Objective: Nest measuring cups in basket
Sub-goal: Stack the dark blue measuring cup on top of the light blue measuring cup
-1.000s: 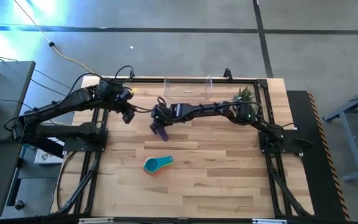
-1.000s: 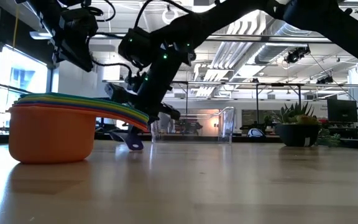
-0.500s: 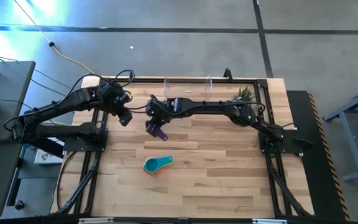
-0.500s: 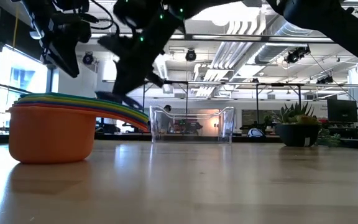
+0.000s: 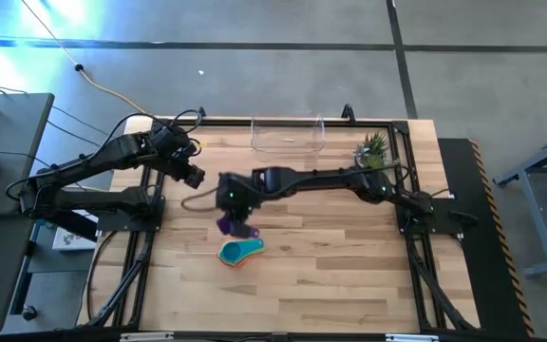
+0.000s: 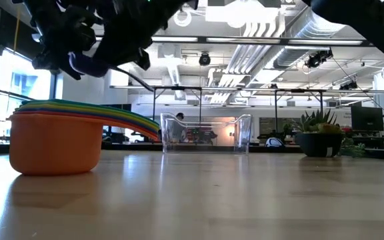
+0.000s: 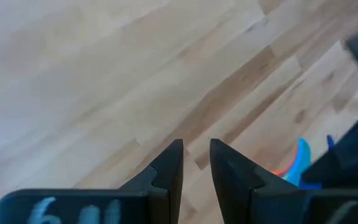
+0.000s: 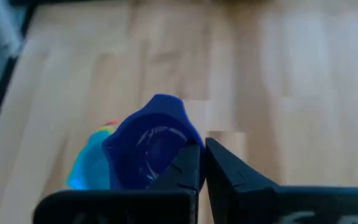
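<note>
The purple measuring cup point(image 5: 225, 224) hangs in my right gripper point(image 5: 239, 225), which is shut on it just above the far side of the nested stack point(image 5: 240, 251). The stack shows teal on top in the high view. In the low view it shows an orange bowl point(image 6: 55, 141) with fanned coloured handles, resting on its base. In the low view the purple cup point(image 6: 87, 64) is well above the stack. My left gripper point(image 7: 196, 163) hovers over bare wood near the table's left side, open by a narrow gap. The clear basket point(image 5: 288, 136) stands at the far edge. My right gripper pinches the purple cup at its edge point(image 8: 180, 151) between the two fingers point(image 8: 225, 167). Whether that edge is rim or handle is hidden by the fingers. The gripper comes from above, slanting in from the table's right. The cup is lifted clear, its hollow point(image 8: 151, 144) facing the wrist camera.
A small potted green plant point(image 5: 372, 145) stands at the far right, next to the right arm's base. Black frame rails point(image 5: 148, 220) run along the table's left and right sides. Bare wood point(image 5: 349, 275) lies open on the near right.
My right gripper has swung from just left of the basket toward the table's near edge and slightly left. It has carried the purple cup up off the wood. The cup has gone from the table surface to hanging over the nested stack.
</note>
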### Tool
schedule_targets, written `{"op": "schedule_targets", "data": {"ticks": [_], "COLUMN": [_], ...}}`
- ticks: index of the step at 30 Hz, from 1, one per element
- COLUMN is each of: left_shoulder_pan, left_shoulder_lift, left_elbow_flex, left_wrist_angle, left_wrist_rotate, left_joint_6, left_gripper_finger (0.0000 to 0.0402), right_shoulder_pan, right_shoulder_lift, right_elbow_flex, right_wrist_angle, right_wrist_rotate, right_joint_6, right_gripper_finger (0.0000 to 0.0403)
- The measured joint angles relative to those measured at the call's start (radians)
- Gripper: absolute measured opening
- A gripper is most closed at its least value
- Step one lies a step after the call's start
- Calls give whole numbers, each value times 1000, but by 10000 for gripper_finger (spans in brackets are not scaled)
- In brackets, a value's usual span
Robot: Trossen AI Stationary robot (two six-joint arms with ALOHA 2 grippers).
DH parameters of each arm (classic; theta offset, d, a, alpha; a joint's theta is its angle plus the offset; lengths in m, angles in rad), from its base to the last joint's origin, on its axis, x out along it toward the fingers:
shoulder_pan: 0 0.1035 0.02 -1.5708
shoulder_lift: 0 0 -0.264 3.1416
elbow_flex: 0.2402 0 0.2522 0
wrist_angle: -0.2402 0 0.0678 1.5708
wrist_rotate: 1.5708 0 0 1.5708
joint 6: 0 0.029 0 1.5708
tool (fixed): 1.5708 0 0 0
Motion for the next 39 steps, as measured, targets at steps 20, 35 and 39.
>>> {"op": "schedule_targets", "data": {"ticks": [20,35,39], "left_shoulder_pan": [-139,-151,-151], "left_shoulder_lift": [-35,-41,-41], "left_elbow_flex": [-1,-1,-1], "left_wrist_angle": [142,155,153], "left_wrist_rotate": [13,-41,-43], "left_joint_6": [20,21,21], "left_gripper_finger": [72,72,72], "right_shoulder_pan": [81,80,80], "right_shoulder_lift": [60,60,60], "right_elbow_flex": [-2,-2,-2], "right_wrist_angle": [72,72,71], "right_wrist_rotate": [-111,-180,-178], "right_joint_6": [-307,-424,-424], "right_gripper_finger": [0,0,0]}}
